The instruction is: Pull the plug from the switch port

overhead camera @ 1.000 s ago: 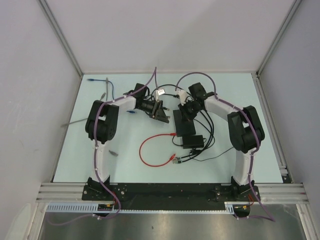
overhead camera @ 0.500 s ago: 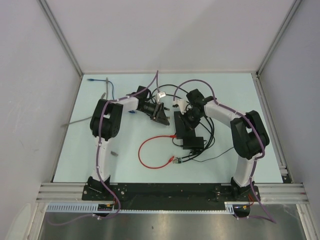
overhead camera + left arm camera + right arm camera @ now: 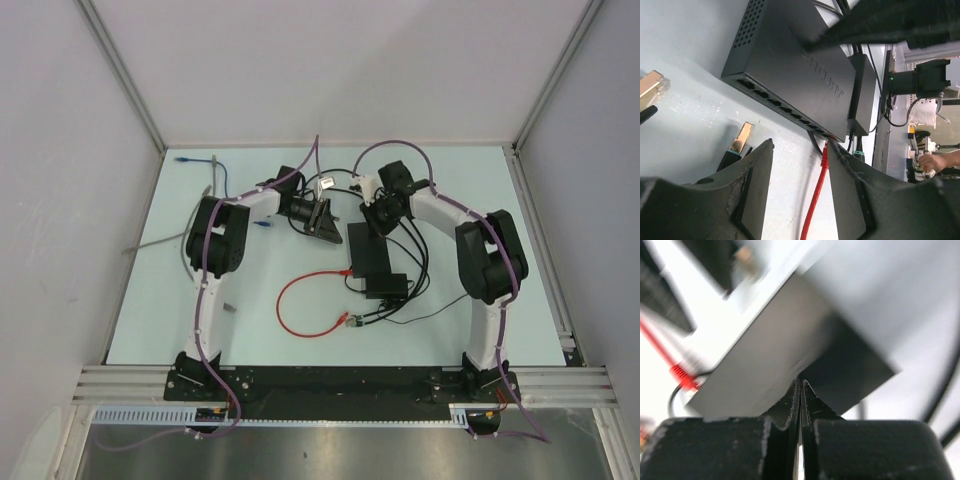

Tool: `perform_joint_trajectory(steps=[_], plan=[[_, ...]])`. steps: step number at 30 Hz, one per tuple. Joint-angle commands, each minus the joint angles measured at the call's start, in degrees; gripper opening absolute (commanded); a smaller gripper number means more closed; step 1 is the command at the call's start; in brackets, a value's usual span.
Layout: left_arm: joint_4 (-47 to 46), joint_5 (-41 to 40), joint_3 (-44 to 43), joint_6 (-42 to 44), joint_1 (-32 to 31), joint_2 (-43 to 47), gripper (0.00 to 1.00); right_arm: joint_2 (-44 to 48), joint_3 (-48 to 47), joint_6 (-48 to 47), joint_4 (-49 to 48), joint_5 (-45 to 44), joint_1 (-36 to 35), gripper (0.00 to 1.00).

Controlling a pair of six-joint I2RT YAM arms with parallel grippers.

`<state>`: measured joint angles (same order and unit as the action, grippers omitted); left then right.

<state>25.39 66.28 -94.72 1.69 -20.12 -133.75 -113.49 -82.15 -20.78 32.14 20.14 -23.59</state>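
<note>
Right hand (image 3: 801, 386) (pinched closed) pulled back toward the switch's (image 3: 368, 250) far end.

Switch (image 3: 368, 250) mid-table (image 3: 200, 300), smaller box (image 3: 386, 284) just beside its near end, looped cable (image 3: 290, 300) in its left-edge port (the nearest one), left gripper (image 3: 322, 226) off its far-left corner, right gripper (image 3: 375, 212) above its far end

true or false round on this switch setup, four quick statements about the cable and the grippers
1. The red cable is plugged into the switch. True.
2. The left gripper holds the red cable. False: its jaws are open and empty, short of the switch.
3. The right gripper is shut. True.
4. The small black box sits on top of the switch. False: it lies on the table beside the switch.
</note>
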Motion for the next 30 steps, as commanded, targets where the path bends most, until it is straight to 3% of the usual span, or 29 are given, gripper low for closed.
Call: perform_joint_trajectory(steps=[1,12,19,24,30], plan=[[-0.1,2.4,-1.6,0.1,-0.2,1.8,0.53,-8.9,-0.1,-3.9,2.1,-9.8,2.2,0.01],[3.1,6.2,-1.2,2.9,-1.9,-0.2,0.43,-10.5,-1.7,-2.8,5.0,-6.5,1.3,0.02],[23.3,8.3,-10.5,17.5,-3.7,-6.1,0.38,-9.9,-1.3,-2.5,4.7,-6.8,1.0,0.02],[24.6,8.4,-8.3,18.6,-4.1,-6.0,0.38,-5.2,-1.4,-1.9,3.6,-6.2,0.8,0.02],[26.9,9.0,-7.2,21.6,-5.3,-6.0,0.38,-7.0,-0.9,-0.8,5.4,-5.3,0.5,0.02]])
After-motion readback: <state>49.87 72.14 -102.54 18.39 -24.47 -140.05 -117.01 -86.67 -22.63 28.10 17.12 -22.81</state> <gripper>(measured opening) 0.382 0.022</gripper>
